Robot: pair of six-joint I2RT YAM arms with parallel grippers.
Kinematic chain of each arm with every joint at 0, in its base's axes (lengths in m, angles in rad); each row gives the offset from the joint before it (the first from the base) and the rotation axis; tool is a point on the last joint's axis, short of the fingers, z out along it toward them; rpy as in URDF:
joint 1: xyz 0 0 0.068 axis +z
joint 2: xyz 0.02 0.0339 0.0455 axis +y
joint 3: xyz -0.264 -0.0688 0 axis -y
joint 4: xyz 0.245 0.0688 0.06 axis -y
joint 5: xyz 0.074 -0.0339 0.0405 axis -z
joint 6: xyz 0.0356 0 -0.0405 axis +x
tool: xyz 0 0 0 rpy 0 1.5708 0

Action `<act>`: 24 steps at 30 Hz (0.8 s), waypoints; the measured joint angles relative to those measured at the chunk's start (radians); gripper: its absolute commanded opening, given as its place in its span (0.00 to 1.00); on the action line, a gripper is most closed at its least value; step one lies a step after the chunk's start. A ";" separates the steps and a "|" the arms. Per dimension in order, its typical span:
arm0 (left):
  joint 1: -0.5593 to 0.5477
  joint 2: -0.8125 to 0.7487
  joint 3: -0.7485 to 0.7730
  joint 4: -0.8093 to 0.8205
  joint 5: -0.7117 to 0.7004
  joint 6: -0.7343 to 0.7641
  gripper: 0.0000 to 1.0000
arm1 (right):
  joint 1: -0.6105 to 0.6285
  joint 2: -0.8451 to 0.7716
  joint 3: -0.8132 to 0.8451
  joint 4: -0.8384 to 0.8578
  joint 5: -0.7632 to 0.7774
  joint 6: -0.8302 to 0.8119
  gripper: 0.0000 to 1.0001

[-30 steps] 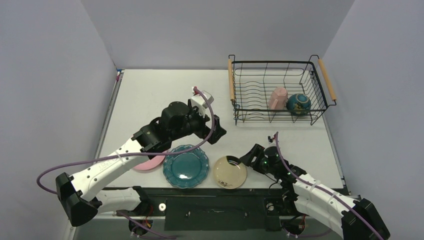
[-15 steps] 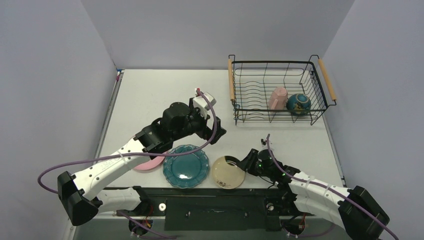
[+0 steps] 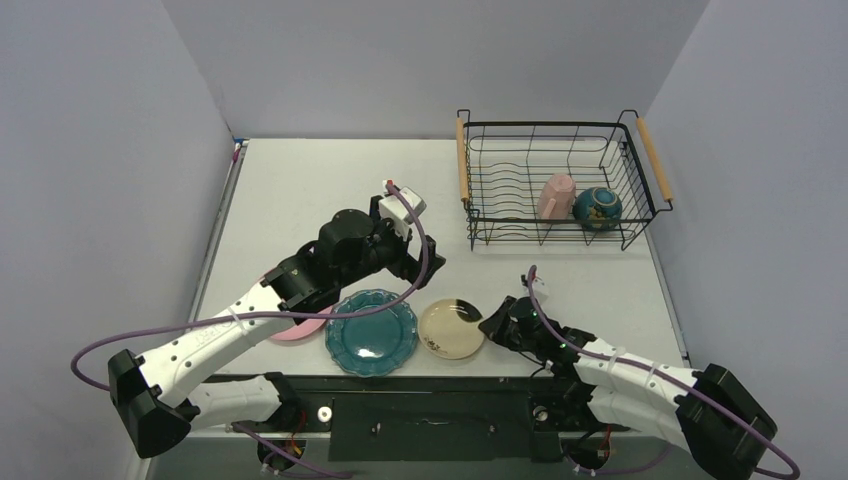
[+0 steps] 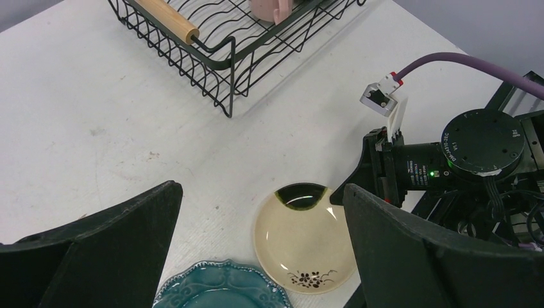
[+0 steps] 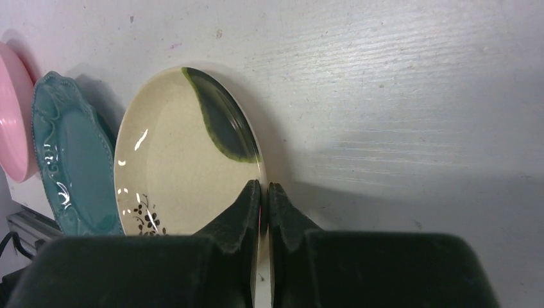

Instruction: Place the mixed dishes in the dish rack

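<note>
The cream shallow dish (image 3: 452, 330) with dark marks lies at the table's near edge. My right gripper (image 3: 487, 326) is shut on its right rim; in the right wrist view the two fingers (image 5: 253, 205) pinch the rim of the dish (image 5: 179, 167). The teal scalloped plate (image 3: 371, 332) lies to its left, and the pink plate (image 3: 295, 328) is partly hidden under my left arm. My left gripper (image 3: 423, 266) hangs open above the table behind the cream dish (image 4: 301, 237), holding nothing. The dish rack (image 3: 462, 160) at the back right holds the pink cup (image 3: 556, 196) and the dark-teal bowl (image 3: 598, 207).
Grey walls close in the table on three sides. The rack's near corner (image 4: 228, 106) and a wooden handle (image 4: 168, 18) show in the left wrist view. A purple cable loops from each arm. The table's front edge runs just below the plates.
My right gripper has shut on the cream dish's rim, and the dish has shifted slightly left. The left arm has barely moved.
</note>
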 measured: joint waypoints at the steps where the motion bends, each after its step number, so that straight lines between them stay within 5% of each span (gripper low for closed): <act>1: 0.000 0.000 0.000 0.002 -0.001 0.000 0.97 | 0.000 -0.004 0.004 -0.008 0.007 0.000 0.00; 13: 0.000 0.004 -0.011 0.008 -0.011 -0.004 0.97 | -0.013 -0.347 0.063 -0.330 0.168 -0.005 0.00; 24: 0.006 0.071 -0.011 0.014 -0.010 -0.043 0.97 | -0.166 -0.525 0.226 -0.572 0.187 -0.071 0.00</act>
